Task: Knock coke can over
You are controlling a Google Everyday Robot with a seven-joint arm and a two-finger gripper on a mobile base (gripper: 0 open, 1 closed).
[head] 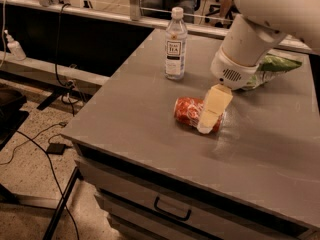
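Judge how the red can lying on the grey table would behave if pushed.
The coke can lies on its side on the flat table, so a push across its length would probably roll it. It looks thin-walled, likely to dent if squeezed. The hand hangs at one end.

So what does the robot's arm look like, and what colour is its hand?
The arm is white, smooth and fat like a big rounded tube, with a little dotted vent near the wrist. The gripper, down at the can, is pale yellow and flat-sided. No cables or writing show.
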